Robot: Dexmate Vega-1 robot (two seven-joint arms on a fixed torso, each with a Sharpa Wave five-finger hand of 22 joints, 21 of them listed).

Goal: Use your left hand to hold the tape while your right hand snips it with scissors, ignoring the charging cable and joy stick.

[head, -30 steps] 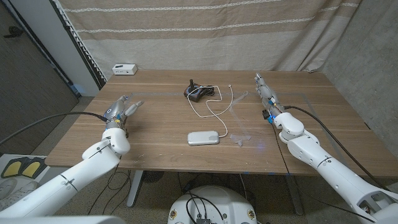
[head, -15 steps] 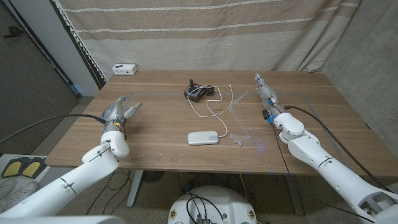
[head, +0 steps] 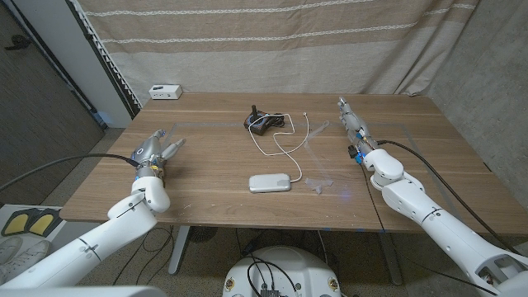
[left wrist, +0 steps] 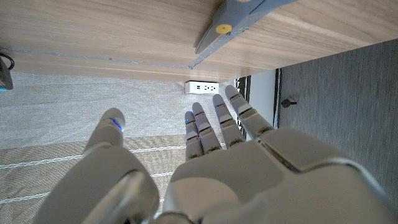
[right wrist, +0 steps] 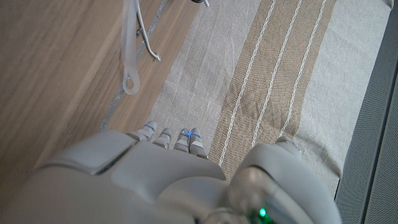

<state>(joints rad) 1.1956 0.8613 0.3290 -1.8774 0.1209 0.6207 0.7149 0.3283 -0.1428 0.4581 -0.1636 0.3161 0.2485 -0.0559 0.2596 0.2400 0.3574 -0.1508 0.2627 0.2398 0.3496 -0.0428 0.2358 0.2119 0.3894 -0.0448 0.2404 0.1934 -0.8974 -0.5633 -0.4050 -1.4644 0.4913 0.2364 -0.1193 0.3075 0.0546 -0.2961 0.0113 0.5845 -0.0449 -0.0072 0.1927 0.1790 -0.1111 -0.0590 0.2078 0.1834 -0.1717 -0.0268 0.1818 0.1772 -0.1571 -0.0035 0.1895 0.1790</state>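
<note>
Tape [head: 314, 134]: clear strip lying on the table, right of centre, untouched.
Left hand [head: 157, 148] at left, fingers spread, empty; scissors [left wrist: 221, 28] on the table under it. Tape looks thin, limp and sticky, likely to curl and cling; best pinched at a free end and pulled taut. Right hand [head: 353, 125] just right of it, fingers straight, thumb apart, empty.

The joystick [head: 261, 120] reads only as a small dark lump tangled with the charging cable [head: 285, 140], and the clear strip [head: 317, 183] near the table edge is too faint to identify.
</note>
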